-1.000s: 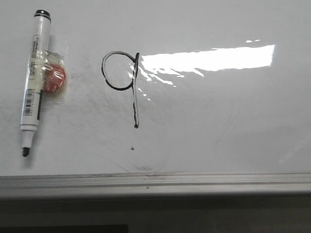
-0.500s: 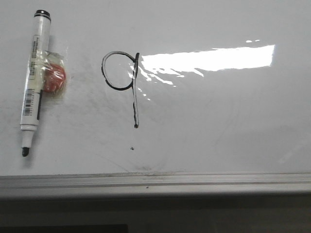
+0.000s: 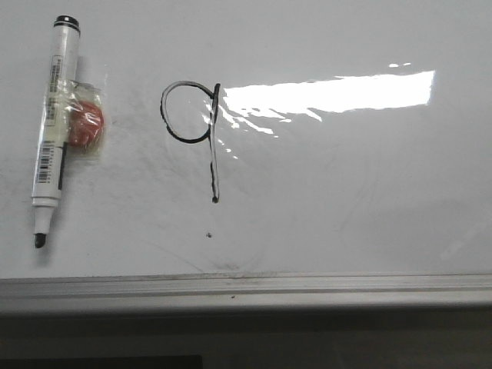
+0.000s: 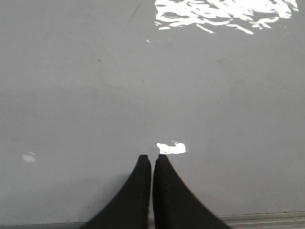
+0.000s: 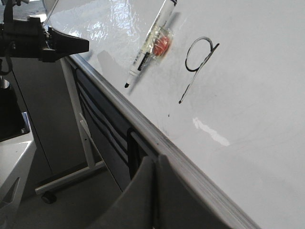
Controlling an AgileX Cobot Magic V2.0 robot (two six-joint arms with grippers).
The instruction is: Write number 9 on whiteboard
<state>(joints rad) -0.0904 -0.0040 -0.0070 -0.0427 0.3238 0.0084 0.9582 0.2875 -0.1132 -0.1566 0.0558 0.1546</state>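
One number 9 (image 3: pixel 192 131), one marker (image 3: pixel 54 127)

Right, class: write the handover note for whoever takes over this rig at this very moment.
Left gripper: shut, empty, over bare whiteboard.
Right gripper: shut, empty, off the board's near edge.
The number 9 is drawn on the board, loop closed and tail straight down.
The marker lies uncapped on the board left of the 9, tip toward the frame strip, a small red item taped to it.
Done: writing, marker set down.
Left: nothing obvious; perhaps cap the marker, though no cap is in view.
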